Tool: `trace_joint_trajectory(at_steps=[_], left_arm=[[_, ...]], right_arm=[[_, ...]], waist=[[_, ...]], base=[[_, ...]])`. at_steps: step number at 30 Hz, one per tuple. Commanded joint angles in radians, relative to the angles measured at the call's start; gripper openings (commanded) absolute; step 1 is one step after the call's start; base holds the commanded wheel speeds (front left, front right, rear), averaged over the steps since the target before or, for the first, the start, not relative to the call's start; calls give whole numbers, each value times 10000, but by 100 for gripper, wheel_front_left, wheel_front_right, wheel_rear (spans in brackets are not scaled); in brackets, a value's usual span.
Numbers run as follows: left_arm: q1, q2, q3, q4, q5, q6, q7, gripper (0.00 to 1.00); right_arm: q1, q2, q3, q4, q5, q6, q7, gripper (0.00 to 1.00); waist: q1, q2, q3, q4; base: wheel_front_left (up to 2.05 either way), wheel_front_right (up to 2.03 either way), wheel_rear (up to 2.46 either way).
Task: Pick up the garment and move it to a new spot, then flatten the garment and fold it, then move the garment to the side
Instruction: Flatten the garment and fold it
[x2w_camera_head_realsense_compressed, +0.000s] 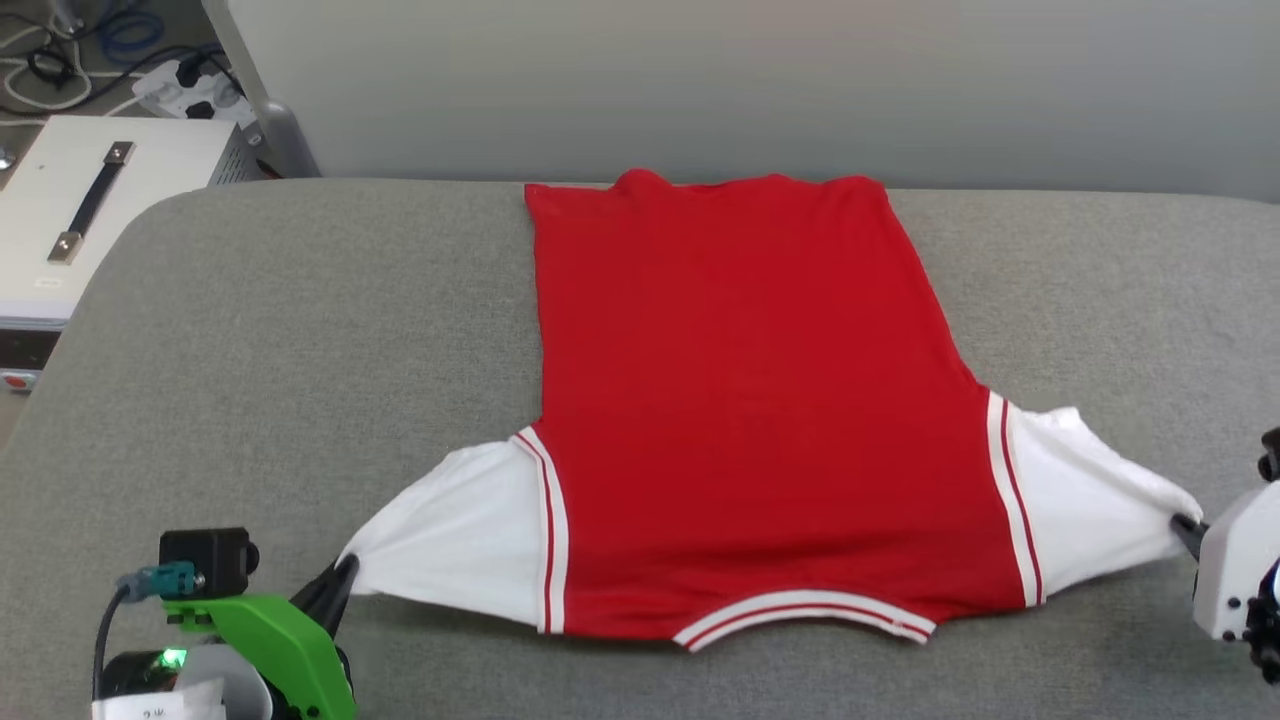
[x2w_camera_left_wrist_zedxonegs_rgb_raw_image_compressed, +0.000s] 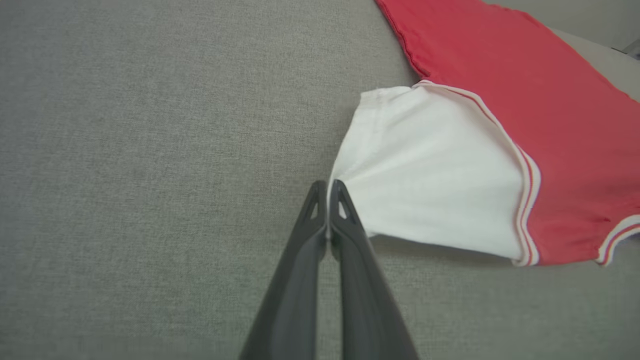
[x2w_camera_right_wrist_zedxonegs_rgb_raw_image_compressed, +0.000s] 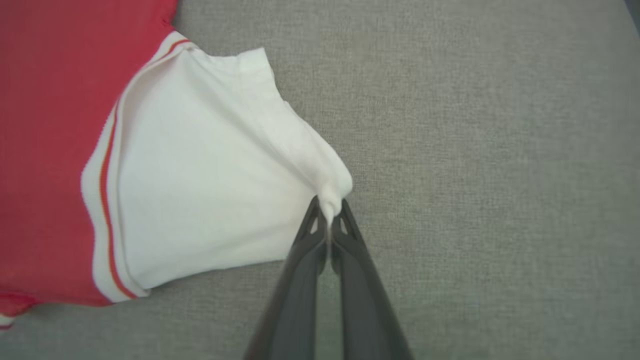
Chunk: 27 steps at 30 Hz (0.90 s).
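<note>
Overhead, the head view takes in the whole garment (x2w_camera_head_realsense_compressed: 740, 400). It lies spread flat at the centre of the grey padded surface (x2w_camera_head_realsense_compressed: 300, 330), plain red face up, straight hem at 12 o'clock, striped collar trim at 6 o'clock. The white sleeves are drawn out to points, one toward 8 o'clock, one toward 4 o'clock. The wrist views add close detail: each sleeve's cloth gathers into fine creases running to my fingertips, and the red-white stripe at each shoulder seam reads clearly.

Surface: woven grey fabric, rounded corner at 10 o'clock. Beyond that corner, a white case (x2w_camera_head_realsense_compressed: 90, 200) with a dark strap handle. Past it, toward 11 o'clock, a power strip (x2w_camera_head_realsense_compressed: 185, 85) and loose cables (x2w_camera_head_realsense_compressed: 45, 70). Pale wall (x2w_camera_head_realsense_compressed: 760, 80) along 12 o'clock.

Left gripper (x2w_camera_head_realsense_compressed: 340, 580): my fingers pressed together, pinching the tip of the left sleeve.

Right gripper (x2w_camera_head_realsense_compressed: 1185, 525): fingers likewise pressed together, a small nub of white sleeve cloth squeezed between the tips.
</note>
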<state>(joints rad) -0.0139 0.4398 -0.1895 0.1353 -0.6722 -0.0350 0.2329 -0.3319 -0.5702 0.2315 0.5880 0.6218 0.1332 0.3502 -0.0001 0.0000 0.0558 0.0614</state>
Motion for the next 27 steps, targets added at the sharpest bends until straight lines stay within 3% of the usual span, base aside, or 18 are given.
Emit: trace_joint_trajectory(at_steps=[1,9,16,22,24,27], left_arm=[[390,200,120,-249,-61,194,50,0],[2104,459,115,-1683,-402,631,838,0],[2667,564,-93,-2502,-710,747,1576,0],[2487,492,-414,-3029,-634,764,1839,0],[2389,513,-509,-3241,-595,804,2004,0],[2278,513,-715,-3623,-546,868,2307,0]], right_arm=[[466,-145,-170,-250,51,-25,293,0],[2611,-71,-1744,-2303,-231,-25,2261,0],[4147,657,-3185,-4269,-881,-25,3814,0],[4455,1196,-3805,-5564,-1384,-25,4623,0],[4435,1240,-3929,-5943,-1431,-25,4858,100],[4258,1192,-4001,-6474,-1352,-25,5085,100]], waist=[[1,0,-367,-125],[1,0,-625,-162],[1,0,-584,-124],[1,0,-229,-116],[1,0,-47,-99],[1,0,237,-64]], base=[[0,0,0],[0,0,0],[0,0,0],[0,0,0],[0,0,0],[0,0,0]])
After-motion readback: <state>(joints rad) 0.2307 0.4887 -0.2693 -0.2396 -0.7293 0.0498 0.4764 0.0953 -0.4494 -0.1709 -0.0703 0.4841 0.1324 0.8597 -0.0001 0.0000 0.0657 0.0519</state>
